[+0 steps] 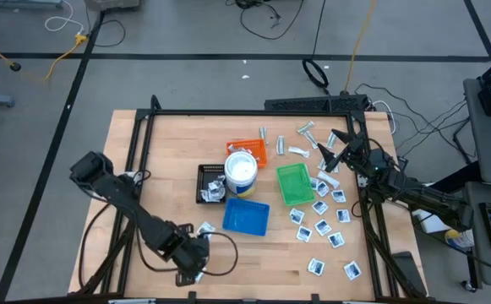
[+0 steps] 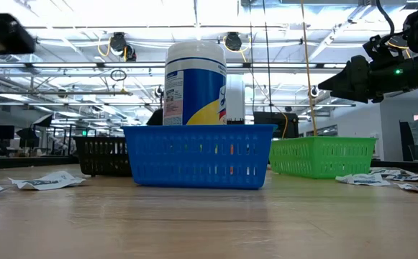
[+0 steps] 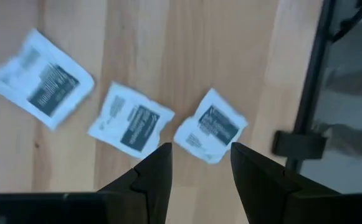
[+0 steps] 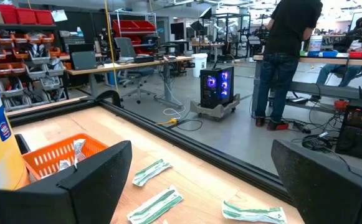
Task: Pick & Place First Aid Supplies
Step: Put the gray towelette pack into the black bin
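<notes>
Nearest our left tool (image 3: 196, 165), three white packets (image 3: 209, 126) lie flat on the table (image 1: 144, 160) near its front edge; its fingers stand partly apart above them, holding nothing; our right tool (image 4: 199, 186) gapes wide and empty, raised over the far right side; more packets (image 1: 321, 226) scatter right of the green tray (image 1: 294, 183); wrapped strips (image 4: 151, 171) lie right of the orange tray (image 4: 53, 155).
</notes>
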Available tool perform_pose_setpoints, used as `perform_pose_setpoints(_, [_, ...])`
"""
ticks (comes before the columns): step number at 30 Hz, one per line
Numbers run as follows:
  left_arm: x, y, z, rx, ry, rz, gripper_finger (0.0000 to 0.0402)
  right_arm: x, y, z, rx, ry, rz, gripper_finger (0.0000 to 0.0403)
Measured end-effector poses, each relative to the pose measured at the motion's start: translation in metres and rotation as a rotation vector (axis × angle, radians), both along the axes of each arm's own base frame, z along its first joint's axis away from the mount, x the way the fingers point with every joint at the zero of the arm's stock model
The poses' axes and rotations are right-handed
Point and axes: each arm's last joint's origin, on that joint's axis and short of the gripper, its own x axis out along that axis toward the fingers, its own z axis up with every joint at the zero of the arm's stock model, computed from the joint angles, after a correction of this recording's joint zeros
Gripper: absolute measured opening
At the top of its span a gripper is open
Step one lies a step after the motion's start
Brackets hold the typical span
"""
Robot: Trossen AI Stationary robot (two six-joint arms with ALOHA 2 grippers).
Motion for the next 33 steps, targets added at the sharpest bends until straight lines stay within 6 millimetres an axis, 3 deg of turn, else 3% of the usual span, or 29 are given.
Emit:
perform_pose_setpoints(6, [-0.006, -0.018, -0.025, 0.061, 0.048, -0.021, 0.0166, 0.000, 0.000, 0.000, 0.000, 0.000, 0.000, 0.0380])
perform_pose_setpoints(21, [-0.008, -0.041, -0.079, 0.213, 0.066, 0.015, 0.0166, 0.000, 0.000, 0.000, 0.000, 0.000, 0.000, 0.0380])
perform_pose_setpoints(28, [-0.010, -0.046, -0.083, 0.230, 0.032, -0.012, 0.0162, 0.000, 0.000, 0.000, 0.000, -0.001, 0.000, 0.0380])
perform_pose_setpoints(33, [-0.010, -0.047, -0.083, 0.209, 0.047, -0.048, 0.0102, 0.000, 0.000, 0.000, 0.000, 0.000, 0.000, 0.0380])
